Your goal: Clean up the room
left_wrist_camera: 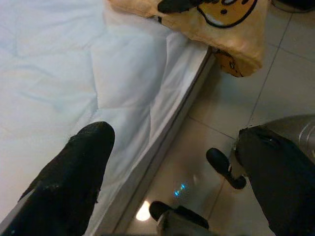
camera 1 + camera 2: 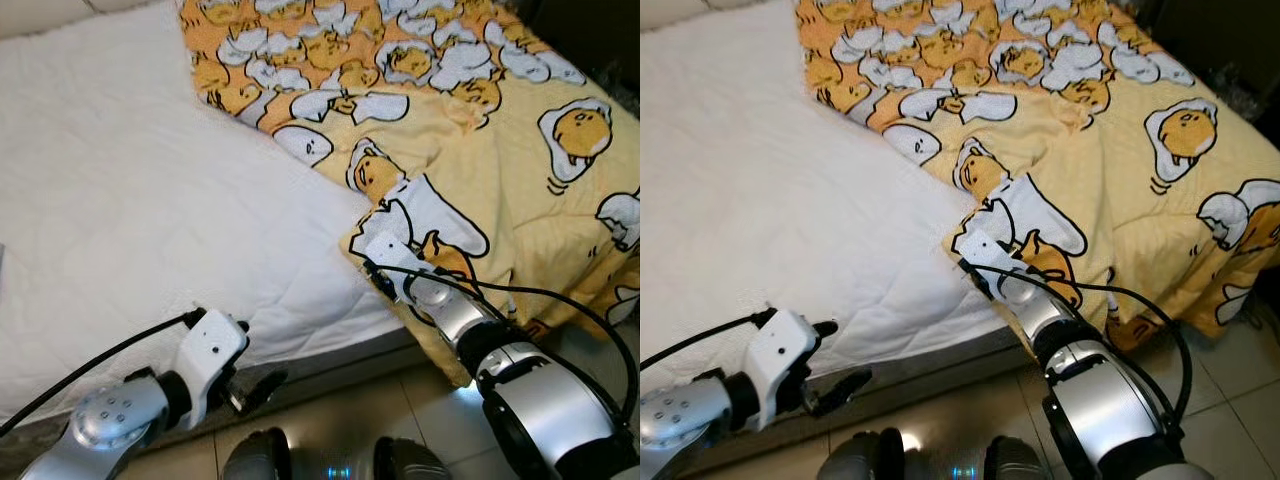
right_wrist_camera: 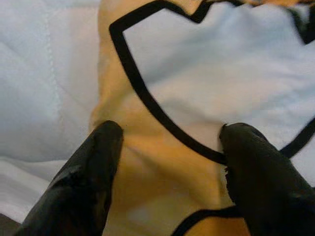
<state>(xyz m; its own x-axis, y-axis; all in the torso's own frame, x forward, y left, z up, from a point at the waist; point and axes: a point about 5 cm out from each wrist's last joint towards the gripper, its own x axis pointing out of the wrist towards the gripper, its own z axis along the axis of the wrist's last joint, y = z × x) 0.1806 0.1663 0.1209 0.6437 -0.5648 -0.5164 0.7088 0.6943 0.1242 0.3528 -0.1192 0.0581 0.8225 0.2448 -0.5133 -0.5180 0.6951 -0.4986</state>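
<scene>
Two open fingers of the right end effector (image 3: 170, 147) straddle the blanket (image 2: 470, 150) corner on the bed (image 2: 120, 200); pinching deeply should hold; left end effector (image 1: 172, 167) idles open.

You're looking at a home bedroom here: a bed (image 2: 120, 200) with a white quilted mattress cover, a yellow cartoon-egg blanket (image 2: 480, 150) spread across it, and pale glossy floor tiles (image 1: 275, 73) beside its edge.
</scene>
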